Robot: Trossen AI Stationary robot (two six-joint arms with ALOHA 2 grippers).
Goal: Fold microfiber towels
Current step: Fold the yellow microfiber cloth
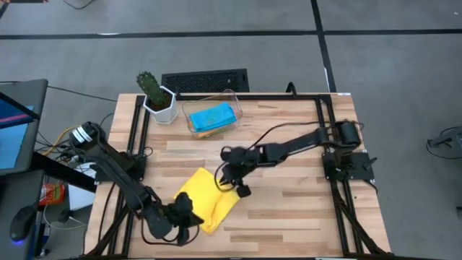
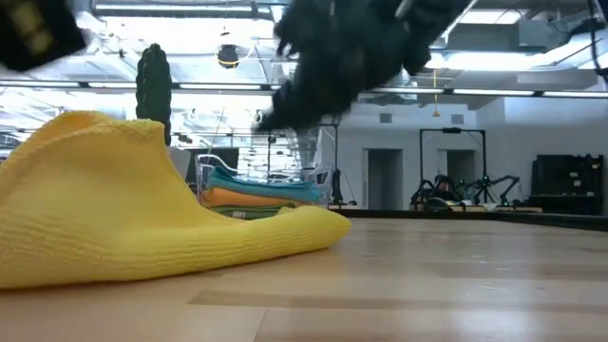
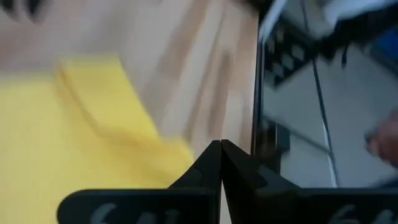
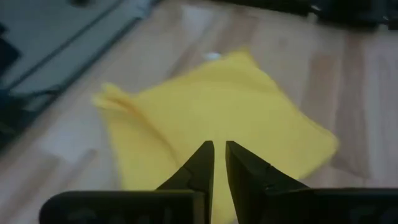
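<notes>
A yellow towel (image 1: 207, 201) lies crumpled and partly folded on the wooden table, near the front. In the low view its left part (image 2: 90, 180) humps up and its right end (image 2: 313, 228) lies flat. My left gripper (image 1: 186, 213) is at the towel's near left edge, shut, with no cloth between its fingers (image 3: 221, 152). My right gripper (image 1: 236, 182) hovers above the towel's far right corner, fingers a narrow gap apart and empty (image 4: 219, 155). Blue, orange and green towels (image 2: 256, 195) lie stacked in a clear bin (image 1: 211, 118).
A cactus in a white pot (image 1: 157, 97) stands at the far left beside the bin. A black frame rail (image 1: 321, 130) runs along the table's sides. Bare wood (image 1: 289, 209) lies to the right of the yellow towel.
</notes>
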